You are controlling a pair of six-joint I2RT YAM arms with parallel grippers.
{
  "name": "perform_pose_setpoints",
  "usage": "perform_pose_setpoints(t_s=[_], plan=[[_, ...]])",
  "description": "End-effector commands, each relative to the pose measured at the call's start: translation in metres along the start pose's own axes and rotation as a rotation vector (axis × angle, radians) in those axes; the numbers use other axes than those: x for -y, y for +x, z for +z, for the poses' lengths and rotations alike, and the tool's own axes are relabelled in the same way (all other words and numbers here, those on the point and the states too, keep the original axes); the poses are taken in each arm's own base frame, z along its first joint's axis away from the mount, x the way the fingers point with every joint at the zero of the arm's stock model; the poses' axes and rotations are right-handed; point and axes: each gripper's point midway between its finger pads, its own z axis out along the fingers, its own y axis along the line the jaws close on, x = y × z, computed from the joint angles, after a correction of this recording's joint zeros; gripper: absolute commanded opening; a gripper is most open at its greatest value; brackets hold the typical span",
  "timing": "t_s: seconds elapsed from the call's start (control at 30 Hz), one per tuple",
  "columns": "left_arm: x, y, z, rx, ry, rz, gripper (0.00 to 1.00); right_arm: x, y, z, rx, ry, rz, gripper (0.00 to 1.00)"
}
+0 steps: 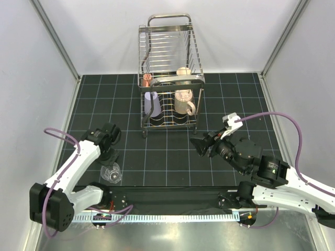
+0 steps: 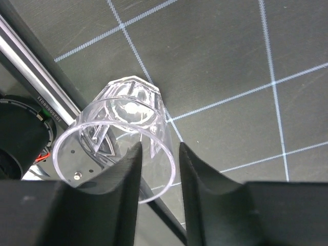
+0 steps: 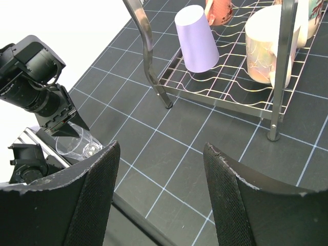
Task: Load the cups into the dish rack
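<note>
The clear drinking glass (image 1: 111, 173) stands at the near left of the black mat, close to the front rail. My left gripper (image 1: 110, 160) is over it, jaws slightly apart, one finger (image 2: 120, 184) inside the rim and the other outside the wall of the glass (image 2: 120, 120); a gap shows beside the wall. The steel wire dish rack (image 1: 168, 78) stands at the back centre. A lavender tumbler (image 1: 152, 103) and a tan mug (image 1: 183, 103) sit in its lower tier, and a pinkish-beige mug (image 1: 183, 73) sits above. My right gripper (image 1: 200, 147) is open and empty, right of centre.
A small reddish cup (image 1: 147, 79) sits at the rack's upper left. The metal front rail (image 2: 36, 72) runs just beside the glass. The right wrist view shows the rack's leg (image 3: 274, 134), the tumbler (image 3: 196, 38) and the glass (image 3: 77, 146) under the left arm.
</note>
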Motion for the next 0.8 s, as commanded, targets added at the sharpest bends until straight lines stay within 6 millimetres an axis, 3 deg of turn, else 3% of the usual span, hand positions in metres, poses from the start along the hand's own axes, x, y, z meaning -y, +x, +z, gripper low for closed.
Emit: perform_pose_setpoints(t_s=[0.0, 0.03, 0.07, 0.13, 0.2, 0.3, 0.37, 0.4, 0.5, 0.63, 0.73, 0.77], plan=[[-0.002, 0.0, 0.006, 0.01, -0.005, -0.023, 0.29, -0.007, -0.006, 0.0, 0.029, -0.031, 0.03, 0.68], [-0.001, 0.001, 0.007, 0.006, 0.0, -0.023, 0.25, -0.008, -0.006, 0.0, 0.027, -0.033, 0.03, 0.67], [0.002, 0.002, 0.006, -0.001, 0.019, -0.017, 0.13, -0.009, -0.004, 0.001, 0.02, -0.037, 0.033, 0.68], [0.005, 0.001, 0.003, -0.001, 0.045, -0.015, 0.0, -0.01, -0.003, 0.002, 0.015, -0.041, 0.039, 0.67], [0.011, -0.002, -0.004, 0.008, 0.092, 0.02, 0.0, -0.012, 0.0, 0.003, 0.003, -0.046, 0.05, 0.68], [0.04, -0.008, -0.032, 0.02, 0.276, 0.101, 0.0, -0.013, 0.004, 0.004, -0.013, -0.036, 0.093, 0.68], [0.061, -0.009, -0.059, 0.02, 0.45, 0.131, 0.0, -0.012, 0.012, 0.006, -0.034, -0.025, 0.122, 0.68], [0.087, -0.003, -0.08, -0.002, 0.627, 0.185, 0.0, -0.017, 0.018, 0.009, -0.052, -0.036, 0.155, 0.67], [0.11, 0.005, -0.122, -0.024, 0.929, 0.198, 0.0, -0.027, 0.034, 0.017, -0.098, -0.068, 0.2, 0.68], [0.119, 0.02, -0.146, -0.094, 1.092, 0.227, 0.0, -0.048, 0.056, 0.031, -0.173, -0.133, 0.271, 0.67], [0.126, 0.03, -0.164, -0.155, 1.183, 0.249, 0.0, -0.056, 0.057, 0.035, -0.167, -0.166, 0.296, 0.7], [0.13, 0.034, -0.179, -0.182, 1.259, 0.27, 0.0, -0.055, 0.059, 0.038, -0.167, -0.16, 0.311, 0.71]])
